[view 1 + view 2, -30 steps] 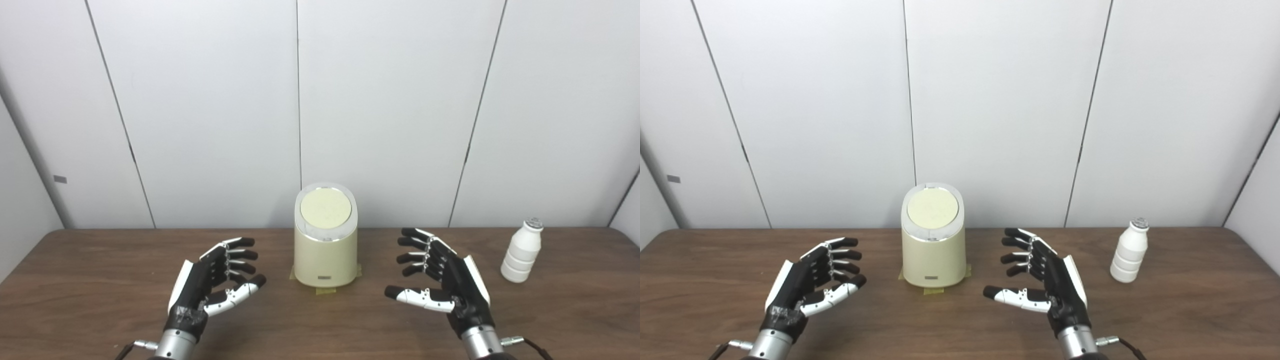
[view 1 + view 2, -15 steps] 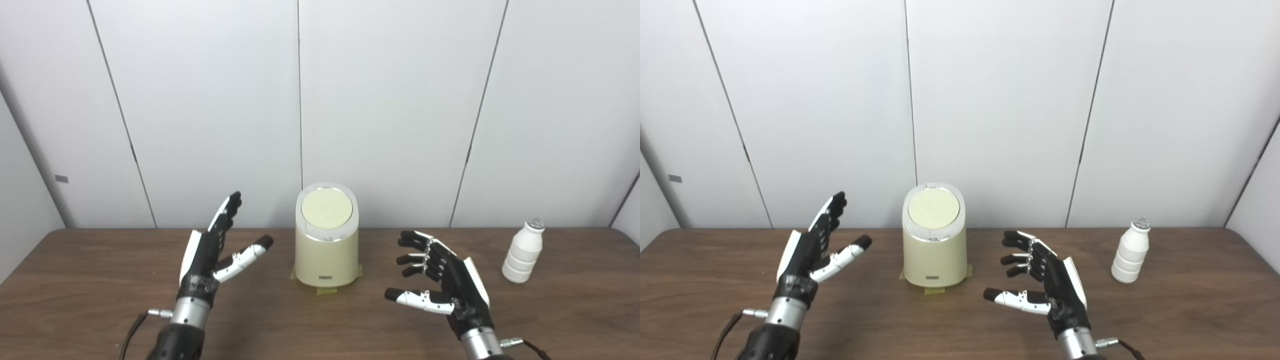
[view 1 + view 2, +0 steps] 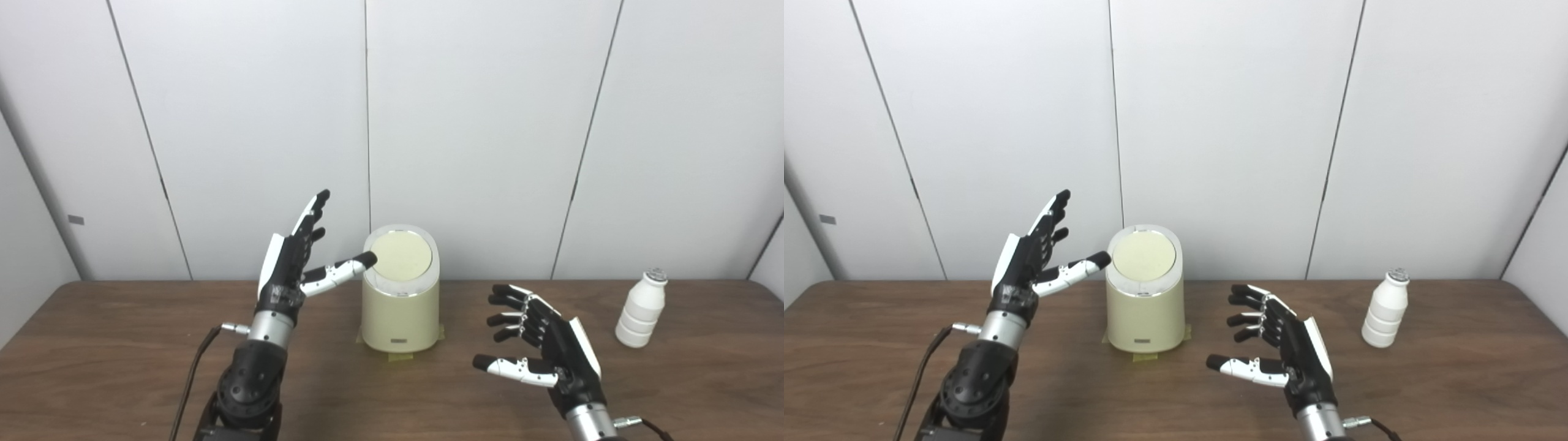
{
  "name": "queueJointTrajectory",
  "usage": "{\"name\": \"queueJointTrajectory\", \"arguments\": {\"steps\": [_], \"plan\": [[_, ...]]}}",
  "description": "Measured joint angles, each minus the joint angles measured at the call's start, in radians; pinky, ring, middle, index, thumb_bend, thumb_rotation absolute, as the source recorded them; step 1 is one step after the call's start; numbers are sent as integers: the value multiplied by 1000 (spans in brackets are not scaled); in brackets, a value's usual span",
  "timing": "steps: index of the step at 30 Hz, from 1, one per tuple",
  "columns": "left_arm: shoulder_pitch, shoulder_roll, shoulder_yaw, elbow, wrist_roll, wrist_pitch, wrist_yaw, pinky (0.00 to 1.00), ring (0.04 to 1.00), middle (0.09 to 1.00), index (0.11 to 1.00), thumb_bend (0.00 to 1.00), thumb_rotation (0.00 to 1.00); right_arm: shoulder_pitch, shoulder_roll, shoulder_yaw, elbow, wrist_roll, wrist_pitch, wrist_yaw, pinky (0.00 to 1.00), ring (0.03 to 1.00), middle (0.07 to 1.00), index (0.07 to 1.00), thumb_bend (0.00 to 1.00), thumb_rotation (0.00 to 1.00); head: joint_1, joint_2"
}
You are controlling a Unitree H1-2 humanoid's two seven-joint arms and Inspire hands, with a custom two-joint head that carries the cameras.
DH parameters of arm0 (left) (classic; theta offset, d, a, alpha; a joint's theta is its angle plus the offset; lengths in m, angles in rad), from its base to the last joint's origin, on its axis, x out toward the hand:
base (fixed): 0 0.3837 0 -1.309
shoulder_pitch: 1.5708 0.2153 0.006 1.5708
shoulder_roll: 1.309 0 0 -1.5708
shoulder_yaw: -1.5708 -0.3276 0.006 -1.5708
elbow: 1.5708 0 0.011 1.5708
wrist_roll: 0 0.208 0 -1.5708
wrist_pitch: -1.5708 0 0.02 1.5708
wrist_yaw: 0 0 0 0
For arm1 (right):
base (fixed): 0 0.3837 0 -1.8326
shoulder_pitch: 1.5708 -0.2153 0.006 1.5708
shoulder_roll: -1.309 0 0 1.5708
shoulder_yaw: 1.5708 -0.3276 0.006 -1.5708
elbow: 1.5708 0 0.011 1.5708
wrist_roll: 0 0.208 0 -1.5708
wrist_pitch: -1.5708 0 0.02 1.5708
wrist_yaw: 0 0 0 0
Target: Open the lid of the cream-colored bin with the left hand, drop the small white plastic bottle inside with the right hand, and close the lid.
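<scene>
Nearest me, my right hand hovers low over the table, fingers spread, holding nothing. Farther left, my left hand is raised, wide open, thumb tip at the lid of the cream bin. The white bottle stands upright, far right.

One bin, one bottle, two hands, apparently nothing else on the table.
</scene>
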Motion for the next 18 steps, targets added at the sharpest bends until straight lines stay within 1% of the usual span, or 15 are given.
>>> {"name": "queueJointTrajectory", "arguments": {"steps": [3,7,11,14,18], "plan": [[-28,2,-7,36,13,-1,7,1000,1000,1000,1000,898,278,0,0,0,0,0,-2,0,499,616,735,730,774,112,-2,0],[-42,3,-29,64,52,4,12,991,1000,1000,1000,900,283,0,0,-1,0,0,-6,-1,494,615,735,730,776,119,-2,0],[-69,9,-47,100,112,35,26,984,1000,1000,1000,903,274,0,0,0,0,-1,-9,-1,494,617,738,731,770,121,-5,2],[-98,11,-57,124,142,35,46,983,1000,1000,1000,890,263,0,1,0,0,-2,-9,-1,497,621,739,730,775,125,-6,3],[-139,24,-82,165,176,26,54,994,1000,1000,1000,872,232,0,5,0,-2,-2,-9,-1,503,621,734,730,777,128,-9,6]]}}
